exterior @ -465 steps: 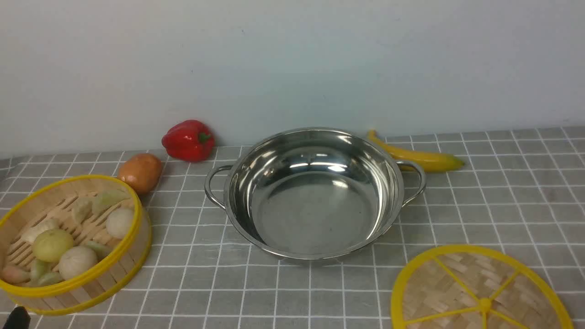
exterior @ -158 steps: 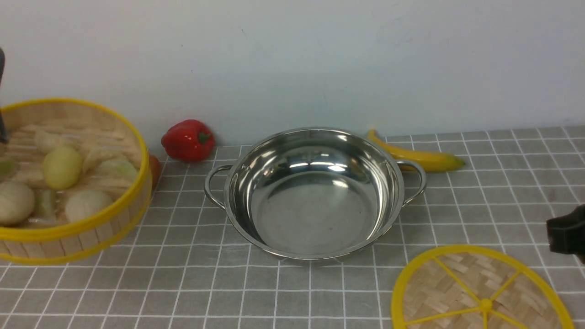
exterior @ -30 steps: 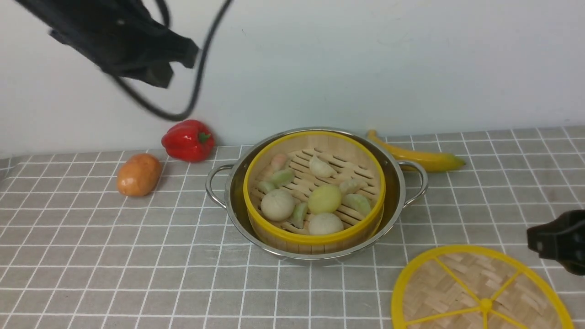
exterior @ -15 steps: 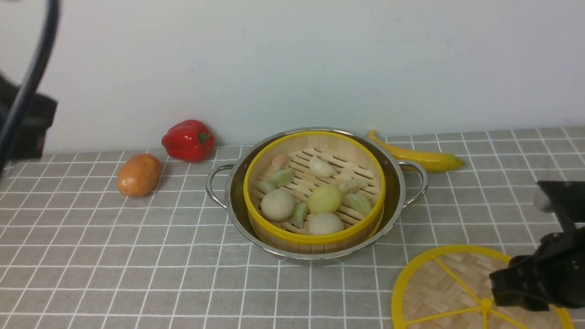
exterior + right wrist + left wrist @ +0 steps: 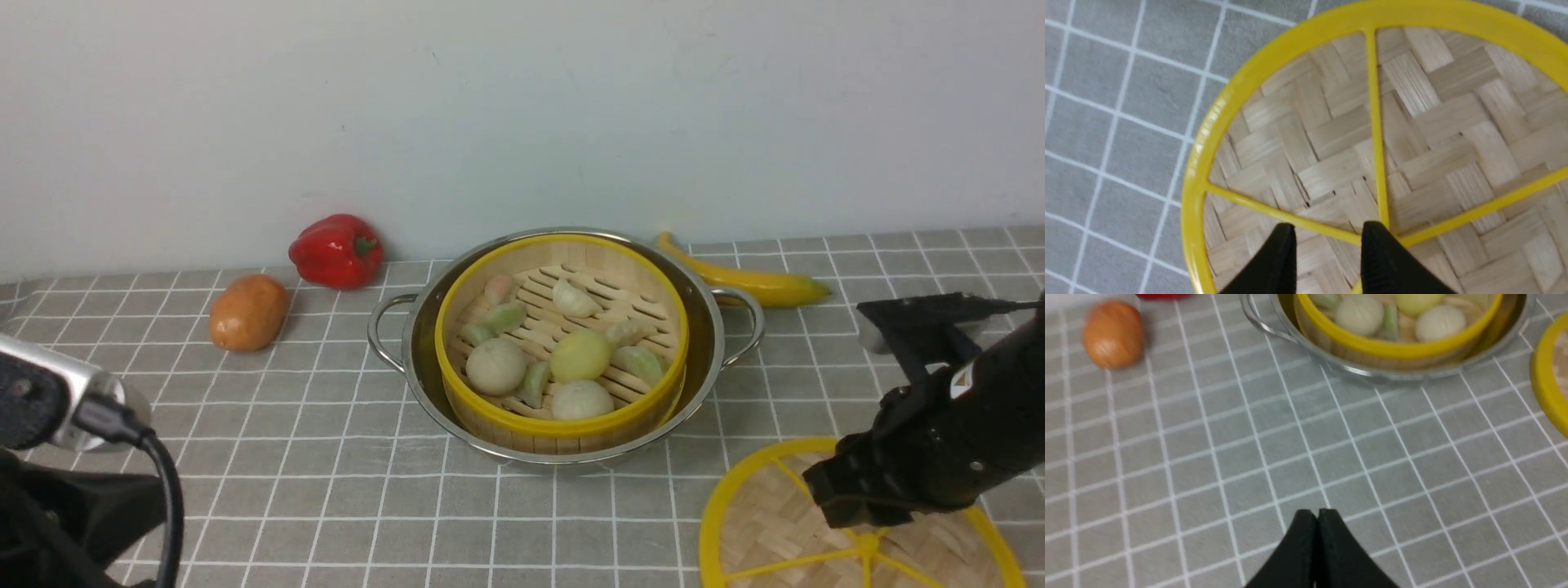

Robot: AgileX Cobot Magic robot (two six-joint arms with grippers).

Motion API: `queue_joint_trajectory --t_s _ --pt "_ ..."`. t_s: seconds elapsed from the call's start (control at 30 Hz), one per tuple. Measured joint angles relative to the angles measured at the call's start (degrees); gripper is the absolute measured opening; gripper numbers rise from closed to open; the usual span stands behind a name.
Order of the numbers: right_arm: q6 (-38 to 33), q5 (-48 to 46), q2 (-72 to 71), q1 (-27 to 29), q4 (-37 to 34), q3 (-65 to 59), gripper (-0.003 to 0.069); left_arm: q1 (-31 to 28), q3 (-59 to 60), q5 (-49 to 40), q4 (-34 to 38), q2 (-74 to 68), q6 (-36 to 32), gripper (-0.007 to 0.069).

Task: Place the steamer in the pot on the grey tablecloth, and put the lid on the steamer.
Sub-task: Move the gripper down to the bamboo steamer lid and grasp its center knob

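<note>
Front view: red pepper point(image 5: 336, 250) sat left of centre against the wall, potato point(image 5: 248, 311) just below-left of it, banana point(image 5: 747, 280) behind the pot's right handle; none of them lay between the lid and the pot; left arm's camera housing and cable filled the lower-left corner, clear of the work area. Left gripper point(image 5: 1316, 514) was clenched, fingertips pressed together with nothing between them, over bare grey tablecloth point(image 5: 326, 474), well apart from the pot. Right gripper point(image 5: 1327, 234) hung over the lid point(image 5: 763, 523) in the lower-right corner; jaws were partly parted and straddled a yellow spoke close to the centre knob; couldn't tell whether the fingertips touched the weave. Lid lay flat on the cloth, woven bamboo with yellow rim and spokes, partly hidden by the right arm. Steamer point(image 5: 563, 426) sat level inside the pot point(image 5: 420, 351) at frame centre, uncovered; yellow rim stood just above the steel rim, pale buns point(image 5: 496, 366) and greenish dumplings on the slats.
</note>
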State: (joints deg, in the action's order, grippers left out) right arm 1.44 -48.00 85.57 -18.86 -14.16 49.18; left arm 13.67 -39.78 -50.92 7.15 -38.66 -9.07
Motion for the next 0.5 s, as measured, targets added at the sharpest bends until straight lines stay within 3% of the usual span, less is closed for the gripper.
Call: queue_joint_trajectory --t_s 0.17,0.5 --pt "7.82 -3.37 0.00 -0.48 9.00 2.32 0.0243 0.00 2.79 3.48 2.23 0.00 -0.12 -0.0008" --pt "9.24 -5.56 0.05 -0.52 9.59 2.43 0.0243 0.00 3.00 9.41 2.54 0.05 -0.16 -0.0008"
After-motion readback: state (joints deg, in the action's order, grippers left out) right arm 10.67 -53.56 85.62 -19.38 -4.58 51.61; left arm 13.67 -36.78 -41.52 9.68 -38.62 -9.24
